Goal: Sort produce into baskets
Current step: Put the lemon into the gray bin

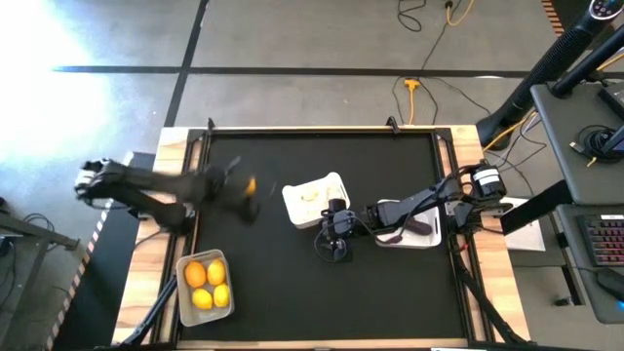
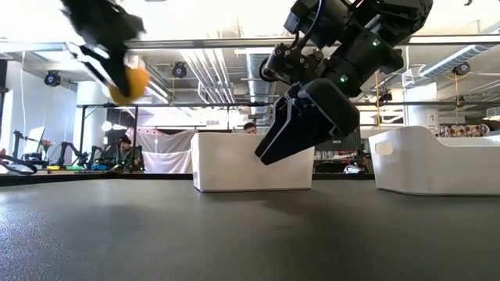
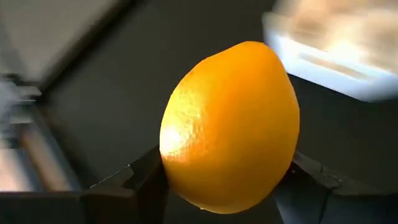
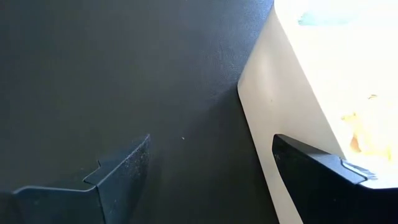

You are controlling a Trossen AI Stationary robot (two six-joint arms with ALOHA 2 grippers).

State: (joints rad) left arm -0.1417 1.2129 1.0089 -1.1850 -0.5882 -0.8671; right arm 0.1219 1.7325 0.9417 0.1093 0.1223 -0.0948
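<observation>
While a lemon [image 3: 230,127] sat clamped between the left gripper's [image 1: 246,187] fingers [image 3: 146,180], raised clear of the black table [image 1: 390,283], the clear tub [image 1: 181,292] it seemed bound for lay nearer the table's front edge on the left arm's side, already holding four lemons [image 1: 207,283]. The fruit's long axis ran roughly upright between the pads in the wrist view. The left arm was by far the nearer to that tub. The right gripper [image 1: 334,234] hovered low, its fingers spread wide and empty, just beside the middle white tray [image 1: 292,200]; a second white tray [image 1: 429,234] lay under the right arm, something dark in it.
</observation>
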